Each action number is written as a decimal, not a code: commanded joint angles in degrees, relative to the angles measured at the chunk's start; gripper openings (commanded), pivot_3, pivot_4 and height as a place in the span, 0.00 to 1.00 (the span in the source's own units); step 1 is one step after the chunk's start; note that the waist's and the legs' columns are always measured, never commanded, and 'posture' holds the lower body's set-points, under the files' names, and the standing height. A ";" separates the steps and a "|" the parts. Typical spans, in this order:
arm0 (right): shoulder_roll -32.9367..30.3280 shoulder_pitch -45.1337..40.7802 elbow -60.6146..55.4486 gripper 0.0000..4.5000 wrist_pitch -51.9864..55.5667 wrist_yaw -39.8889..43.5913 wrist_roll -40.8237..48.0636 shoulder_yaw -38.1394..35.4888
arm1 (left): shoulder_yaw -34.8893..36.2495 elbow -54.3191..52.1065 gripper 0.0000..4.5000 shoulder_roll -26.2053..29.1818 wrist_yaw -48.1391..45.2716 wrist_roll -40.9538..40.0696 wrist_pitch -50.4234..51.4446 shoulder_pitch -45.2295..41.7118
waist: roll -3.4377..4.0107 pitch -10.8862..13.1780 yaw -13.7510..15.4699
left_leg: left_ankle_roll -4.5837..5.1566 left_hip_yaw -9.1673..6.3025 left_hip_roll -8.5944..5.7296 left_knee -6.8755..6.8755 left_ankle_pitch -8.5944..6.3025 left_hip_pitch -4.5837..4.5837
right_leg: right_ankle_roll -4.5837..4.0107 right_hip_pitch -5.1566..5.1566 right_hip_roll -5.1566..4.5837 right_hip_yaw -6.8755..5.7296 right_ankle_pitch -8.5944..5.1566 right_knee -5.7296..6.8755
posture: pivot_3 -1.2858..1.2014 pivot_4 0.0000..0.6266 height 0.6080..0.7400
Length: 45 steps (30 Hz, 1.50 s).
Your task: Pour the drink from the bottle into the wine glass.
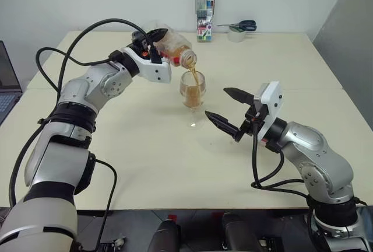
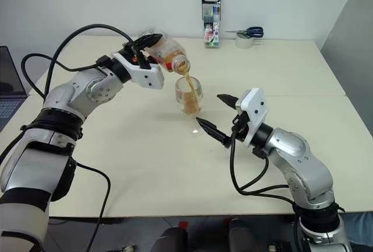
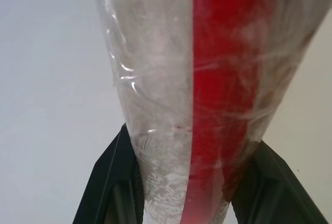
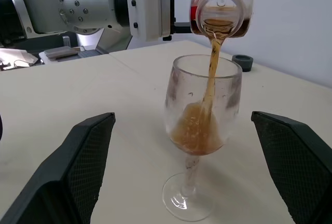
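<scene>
Your left end effector [image 1: 152, 46] was clamped shut on the bottle [image 1: 169, 45], its two black fingers [image 3: 111, 182] pressing either side of the clear body with the red label strip between them. You had the bottle tipped well over, long axis running from the fingers toward your right and slanting down, open neck lowest and sitting just above the glass [image 4: 202, 110] rim. A thin stream of drink [image 4: 210, 86] fell from the neck into the bowl, where the reddish-brown liquid had pooled to roughly the lower half; some drink remained near the bottle's neck.

Your right end effector [image 1: 230, 112] stood wide open and empty, hovering just beside the glass on your right side, its fingers pointed toward the stem and bowl without touching either. The glass stood upright on the bench [image 1: 145, 164], foot flat.

What the next move turned on, as I judged it, was the neck staying directly over the bowl: the mouth lay above the rim's far-left edge, so any further tilt needed to roll about that point rather than swing it sideways, or the stream would have caught the rim. The left arm alone carried the pour; the right was nearer the stem, ready to steady it if needed.
</scene>
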 commanded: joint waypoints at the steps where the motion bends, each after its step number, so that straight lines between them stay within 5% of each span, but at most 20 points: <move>1: -0.52 -0.30 -2.58 1.00 -0.08 0.34 1.16 -0.73 | 0.50 -0.31 0.37 1.35 1.61 -0.12 -0.35 -2.22 | 0.00 0.00 -0.02 | 0.00 0.00 0.00 0.00 0.00 0.00 | 0.00 0.00 0.00 0.00 0.00 0.01 | 0.52 0.24 1.00; 45: -0.22 -1.25 -1.61 1.00 -0.35 1.37 0.94 0.14 | 1.21 0.51 0.37 1.28 -0.83 -2.73 -0.30 -0.40 | 0.00 0.00 -0.04 | 0.03 -0.04 -0.03 0.47 -0.02 -0.18 | 0.00 0.00 0.00 -0.02 0.00 0.11 | 0.52 0.24 1.00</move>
